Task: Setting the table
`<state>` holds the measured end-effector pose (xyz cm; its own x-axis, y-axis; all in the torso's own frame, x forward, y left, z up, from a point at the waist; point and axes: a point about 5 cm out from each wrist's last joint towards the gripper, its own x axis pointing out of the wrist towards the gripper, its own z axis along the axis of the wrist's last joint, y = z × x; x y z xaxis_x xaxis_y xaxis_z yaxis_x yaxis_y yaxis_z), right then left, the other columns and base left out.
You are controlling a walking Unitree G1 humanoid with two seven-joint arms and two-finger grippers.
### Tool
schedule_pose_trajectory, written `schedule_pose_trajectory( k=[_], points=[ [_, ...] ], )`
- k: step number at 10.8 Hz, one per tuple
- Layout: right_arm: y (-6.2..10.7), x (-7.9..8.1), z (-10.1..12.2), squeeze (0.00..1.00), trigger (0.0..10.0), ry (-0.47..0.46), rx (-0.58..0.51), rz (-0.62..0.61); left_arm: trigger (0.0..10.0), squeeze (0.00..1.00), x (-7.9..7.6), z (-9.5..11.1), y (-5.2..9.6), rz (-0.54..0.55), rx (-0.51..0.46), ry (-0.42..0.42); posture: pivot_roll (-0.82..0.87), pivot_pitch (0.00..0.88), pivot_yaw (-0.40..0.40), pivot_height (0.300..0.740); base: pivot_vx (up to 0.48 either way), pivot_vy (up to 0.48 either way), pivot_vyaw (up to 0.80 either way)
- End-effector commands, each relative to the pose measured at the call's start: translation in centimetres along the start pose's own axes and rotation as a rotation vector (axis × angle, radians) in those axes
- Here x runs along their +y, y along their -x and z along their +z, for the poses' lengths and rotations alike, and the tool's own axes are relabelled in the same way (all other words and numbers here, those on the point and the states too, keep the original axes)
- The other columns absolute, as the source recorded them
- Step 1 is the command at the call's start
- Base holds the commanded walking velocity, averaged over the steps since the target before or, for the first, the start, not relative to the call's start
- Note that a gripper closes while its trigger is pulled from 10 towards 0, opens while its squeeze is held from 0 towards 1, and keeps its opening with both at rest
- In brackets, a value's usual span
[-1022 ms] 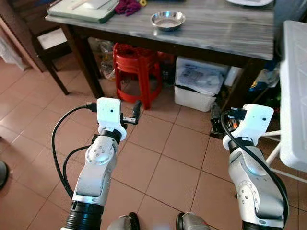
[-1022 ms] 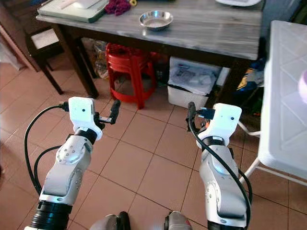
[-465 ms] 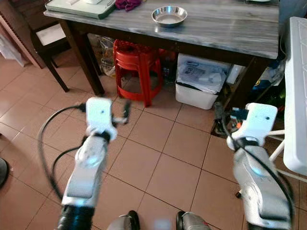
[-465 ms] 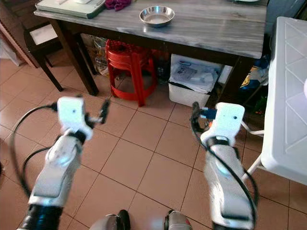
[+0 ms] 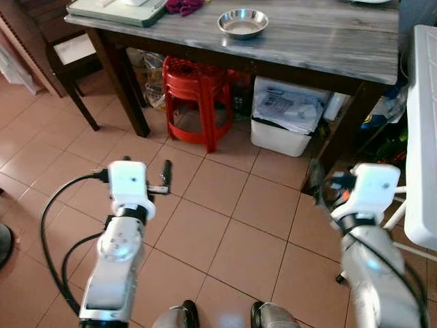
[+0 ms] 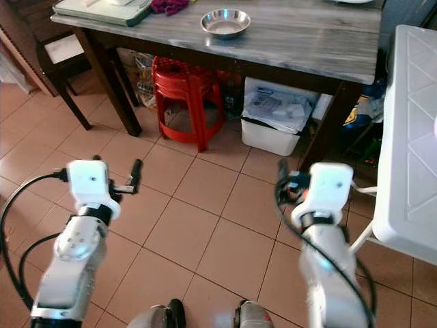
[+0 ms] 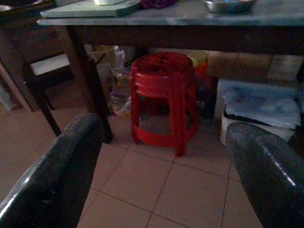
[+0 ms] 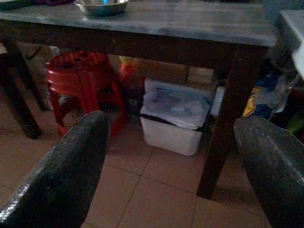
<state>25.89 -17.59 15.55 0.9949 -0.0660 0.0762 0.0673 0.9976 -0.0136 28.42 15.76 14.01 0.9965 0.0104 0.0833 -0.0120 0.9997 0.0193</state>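
Observation:
A steel bowl (image 5: pixel 242 22) sits on the grey stone-topped table (image 5: pixel 321 41) ahead of me, with nothing in it that I can make out. My left arm (image 5: pixel 128 183) is held at about table-top height over the tiled floor, well short of the table. Its gripper (image 7: pixel 164 142) is open, fingers (image 7: pixel 57 175) wide apart with nothing between them. My right arm (image 5: pixel 372 190) is also at about table-top height, near the table's right leg. Its gripper (image 8: pixel 175 142) is open and empty too, facing the space under the table.
Stacked red plastic stools (image 5: pixel 198 85) and a white box of papers (image 5: pixel 287 116) stand under the table. A green tray (image 5: pixel 116 10) and a purple cloth (image 5: pixel 183 5) lie at the table's left end. A dark chair (image 5: pixel 68 58) is left, a white plastic table (image 5: pixel 422 137) right.
My left arm has dropped down and to the left, away from the table. The right arm has sunk slightly. The bowl and the furniture stand as before.

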Motion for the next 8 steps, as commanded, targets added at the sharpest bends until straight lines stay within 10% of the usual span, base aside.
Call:
schedule_pose_trajectory(
  k=[1, 8],
  points=[
    [0.3, 0.7, 0.6, 0.00, 10.0, -0.001, -0.029, 0.027, 10.0, 0.00, 0.9, -0.2, 0.1, 0.034, 0.021, 0.015, -0.18, 0.196, 0.066, 0.740, 0.000, 0.000, 0.00],
    [-0.1, 1.6, 2.3, 0.00, 10.0, -0.002, -0.060, 0.044, 10.0, 0.00, -0.6, 0.3, 1.5, -0.211, 0.051, -0.005, -0.19, 0.209, 0.063, 0.740, 0.000, 0.000, 0.00]
  ],
)
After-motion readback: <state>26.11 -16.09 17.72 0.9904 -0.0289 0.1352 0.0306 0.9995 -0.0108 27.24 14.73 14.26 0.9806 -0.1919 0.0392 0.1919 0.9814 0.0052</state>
